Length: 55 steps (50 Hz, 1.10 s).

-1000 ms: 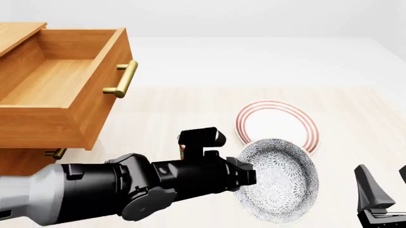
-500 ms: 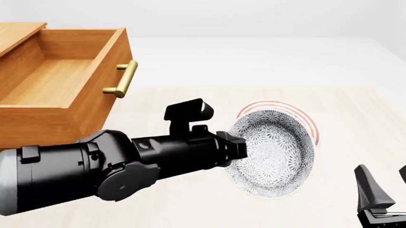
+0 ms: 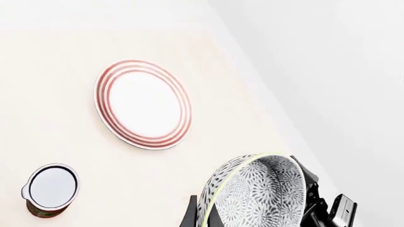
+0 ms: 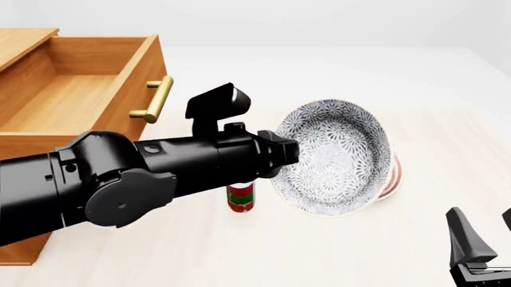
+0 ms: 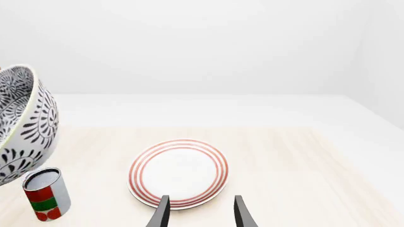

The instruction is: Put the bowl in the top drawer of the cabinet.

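Bowl (image 4: 334, 156) aloft over plate (image 5: 179, 173), can (image 5: 45, 194) beside.

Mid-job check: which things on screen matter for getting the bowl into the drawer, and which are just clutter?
Job:
bowl, held tilted by the left gripper
top drawer, open
cabinet

Clutter:
red-ringed plate
can
right gripper, holding nothing
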### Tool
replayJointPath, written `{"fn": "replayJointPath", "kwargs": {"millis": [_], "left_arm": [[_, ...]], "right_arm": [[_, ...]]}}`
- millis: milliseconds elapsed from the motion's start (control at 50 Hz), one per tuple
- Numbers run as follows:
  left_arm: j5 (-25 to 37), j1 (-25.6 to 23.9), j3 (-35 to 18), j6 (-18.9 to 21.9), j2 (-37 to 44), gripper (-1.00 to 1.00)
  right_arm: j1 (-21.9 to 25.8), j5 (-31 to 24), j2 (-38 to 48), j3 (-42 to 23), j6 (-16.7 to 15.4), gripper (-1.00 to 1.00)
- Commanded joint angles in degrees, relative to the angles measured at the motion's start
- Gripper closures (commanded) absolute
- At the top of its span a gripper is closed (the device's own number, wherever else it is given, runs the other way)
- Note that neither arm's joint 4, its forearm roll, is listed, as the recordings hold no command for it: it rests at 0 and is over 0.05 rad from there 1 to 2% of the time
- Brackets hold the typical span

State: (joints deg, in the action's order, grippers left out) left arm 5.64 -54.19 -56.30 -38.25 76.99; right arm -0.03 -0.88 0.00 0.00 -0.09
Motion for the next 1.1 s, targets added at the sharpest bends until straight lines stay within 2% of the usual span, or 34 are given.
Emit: {"fn": "replayJointPath", "kwargs": {"millis": [20, 440, 1100], "left_arm": [[2.48, 1.39, -2.75, 1.65, -2.08, 1.00], [6.25, 4.09, -4.93, 3.50, -5.67, 1.00], [11.57, 11.51, -6.73, 5.45, -11.30, 1.00]], "right_arm": [[0.00, 0.01, 0.00, 0.00, 0.00, -1.00], [0.00, 0.01, 0.00, 0.00, 0.00, -1.00], [-0.02, 0.01, 0.00, 0.00, 0.00, -1.00]]}}
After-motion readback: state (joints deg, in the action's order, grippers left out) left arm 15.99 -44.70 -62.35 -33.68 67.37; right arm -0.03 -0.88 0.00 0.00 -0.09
